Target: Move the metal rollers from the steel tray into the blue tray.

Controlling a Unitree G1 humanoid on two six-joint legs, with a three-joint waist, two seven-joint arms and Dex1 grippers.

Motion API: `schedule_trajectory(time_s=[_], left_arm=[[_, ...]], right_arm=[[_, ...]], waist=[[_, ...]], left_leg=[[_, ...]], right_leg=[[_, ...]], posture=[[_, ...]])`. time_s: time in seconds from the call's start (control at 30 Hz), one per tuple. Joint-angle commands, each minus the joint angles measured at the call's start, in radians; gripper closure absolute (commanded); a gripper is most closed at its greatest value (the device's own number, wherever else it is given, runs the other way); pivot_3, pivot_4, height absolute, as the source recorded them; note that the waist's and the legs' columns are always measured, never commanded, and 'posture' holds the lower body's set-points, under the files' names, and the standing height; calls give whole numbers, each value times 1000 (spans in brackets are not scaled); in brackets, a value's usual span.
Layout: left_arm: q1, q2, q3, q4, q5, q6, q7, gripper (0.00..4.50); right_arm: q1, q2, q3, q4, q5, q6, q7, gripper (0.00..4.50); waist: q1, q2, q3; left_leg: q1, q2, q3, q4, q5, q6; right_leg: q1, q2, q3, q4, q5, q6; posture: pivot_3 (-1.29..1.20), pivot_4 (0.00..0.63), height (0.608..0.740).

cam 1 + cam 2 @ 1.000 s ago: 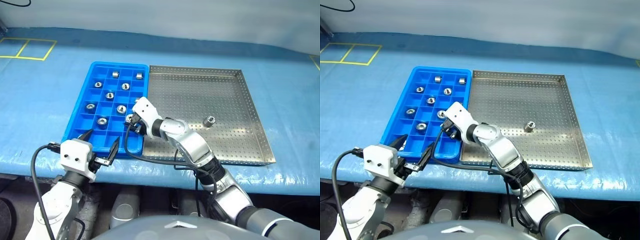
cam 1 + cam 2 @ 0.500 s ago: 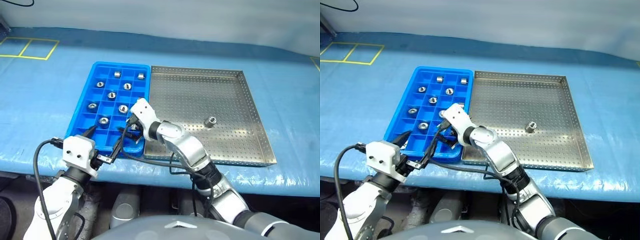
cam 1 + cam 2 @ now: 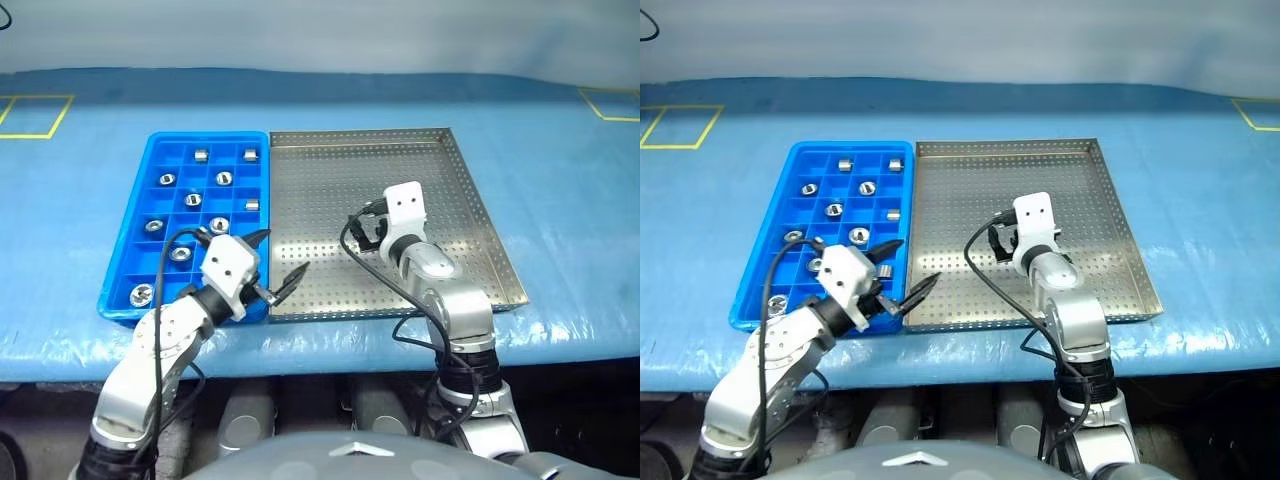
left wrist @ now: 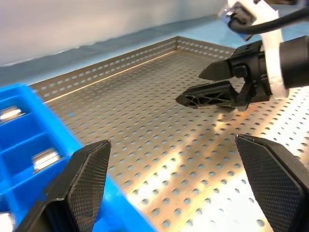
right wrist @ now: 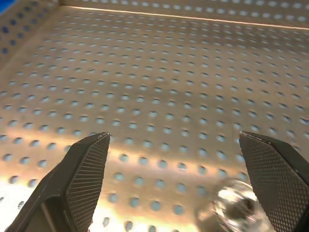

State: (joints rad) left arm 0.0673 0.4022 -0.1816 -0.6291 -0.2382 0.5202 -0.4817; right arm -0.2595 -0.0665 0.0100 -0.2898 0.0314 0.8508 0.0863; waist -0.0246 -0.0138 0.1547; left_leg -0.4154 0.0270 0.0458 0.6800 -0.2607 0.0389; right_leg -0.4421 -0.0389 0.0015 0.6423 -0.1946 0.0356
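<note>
Rollers (image 3: 218,178) mostly sit in the blue tray (image 3: 122,290) already, one to a compartment. Only one seems left on the steel tray (image 3: 460,180): a blurred shiny piece (image 5: 235,202) just ahead of the right gripper (image 5: 183,179), between its spread fingers, ungrasped. Left gripper (image 3: 277,262) hangs open and empty over the trays' shared edge, rollers off to its left.

No legible text, label, brand or number on the blue tray (image 3: 125,275), the steel tray (image 3: 470,200) or either gripper housing; any fine print there is possibly too small to resolve.
</note>
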Motion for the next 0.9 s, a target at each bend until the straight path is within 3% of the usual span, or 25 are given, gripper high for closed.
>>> schedule_trajectory(time_s=[0.03, 0.4, 0.5, 0.73, 0.9], left_arm=[[-42, -3, -45, 31, 13, -23, -21, 0], [-73, -31, -95, 87, 20, -37, -23, 0], [-63, -40, -93, 83, 23, -33, -15, 0], [-41, -50, -89, 70, 31, -31, 5, 0], [-26, -56, -73, 60, 29, -36, 18, 0]], right_arm=[[21, 13, -24, -16, -1, -29, -33, 7], [-3, 70, -49, 237, 23, -162, -64, 7], [-13, 70, -44, 261, 22, -182, -65, 592], [-21, 60, -36, 267, 20, -191, -56, 2794], [-28, 51, -8, 225, 27, -177, -29, 2838]], waist=[[-12, 0, 0], [-52, -2, -1], [-54, -2, -1], [-55, -2, -2], [-45, -2, -2]], left_leg=[[0, 1, 1, 0, 0, 0], [3, 1, 6, 2, 0, 1], [4, 1, 7, 3, 1, 2], [5, 1, 8, 2, 2, 4], [4, 1, 7, 1, 2, 4]], right_leg=[[0, 0, 1, 0, 0, 1], [0, 3, 12, 0, 3, 5], [2, 2, 13, 0, 5, 7], [1, 3, 14, 1, 6, 5], [-1, 3, 14, 1, 6, 4]], posture=[[-87, 150, 740], [-71, 150, 740], [-58, 150, 740], [-37, 150, 740], [-37, 150, 740]])
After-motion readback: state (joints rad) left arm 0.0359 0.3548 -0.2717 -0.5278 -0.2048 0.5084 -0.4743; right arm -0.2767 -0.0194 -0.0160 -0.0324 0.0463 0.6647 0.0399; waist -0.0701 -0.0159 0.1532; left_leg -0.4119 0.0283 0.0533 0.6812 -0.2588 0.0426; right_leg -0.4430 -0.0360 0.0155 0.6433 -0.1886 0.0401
